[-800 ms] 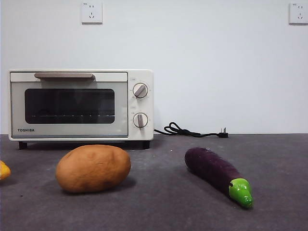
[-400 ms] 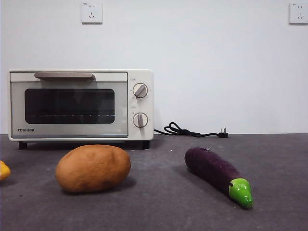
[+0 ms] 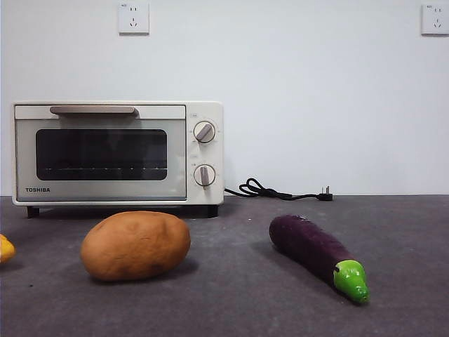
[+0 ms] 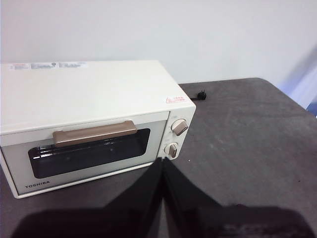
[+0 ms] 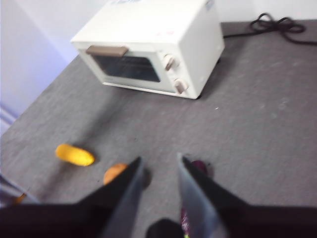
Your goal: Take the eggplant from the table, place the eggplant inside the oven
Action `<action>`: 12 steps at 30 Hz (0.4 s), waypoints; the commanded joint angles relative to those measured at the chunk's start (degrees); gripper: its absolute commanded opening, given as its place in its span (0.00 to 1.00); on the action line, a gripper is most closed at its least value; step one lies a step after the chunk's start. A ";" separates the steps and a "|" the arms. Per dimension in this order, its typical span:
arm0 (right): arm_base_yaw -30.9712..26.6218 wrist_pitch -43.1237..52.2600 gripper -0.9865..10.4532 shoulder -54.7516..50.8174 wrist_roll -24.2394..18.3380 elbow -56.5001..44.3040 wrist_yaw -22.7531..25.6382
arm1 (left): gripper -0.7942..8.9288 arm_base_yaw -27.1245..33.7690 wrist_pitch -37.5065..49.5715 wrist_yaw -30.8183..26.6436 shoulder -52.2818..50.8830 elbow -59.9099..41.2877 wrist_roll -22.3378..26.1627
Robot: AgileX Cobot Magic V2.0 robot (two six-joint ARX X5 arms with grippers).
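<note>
The dark purple eggplant [image 3: 316,250] lies on the grey table [image 3: 238,302] at the front right, with its green stem cap toward the near edge. The cream-white oven [image 3: 116,153] stands at the back left, its glass door closed. No gripper shows in the front view. In the right wrist view my right gripper [image 5: 159,158] hangs open high above the table, and the eggplant [image 5: 200,166] peeks out behind one jaw. My left gripper [image 4: 162,166] is shut on nothing, in the air in front of the oven [image 4: 94,99] and above it.
A rounded brown potato [image 3: 135,245] sits in front of the oven, left of the eggplant. A yellow item [image 3: 5,248] lies at the far left edge. The oven's black power cord [image 3: 277,191] trails along the back of the table.
</note>
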 commanded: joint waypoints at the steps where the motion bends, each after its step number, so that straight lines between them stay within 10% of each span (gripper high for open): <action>1: 1.42 -0.81 0.40 0.74 0.02 0.22 -0.15 | 0.08 -0.20 0.22 0.22 1.01 0.17 2.58; 12: 6.45 -7.28 0.59 4.52 -0.46 0.22 -0.31 | 0.08 -0.17 3.50 0.22 6.78 0.17 2.78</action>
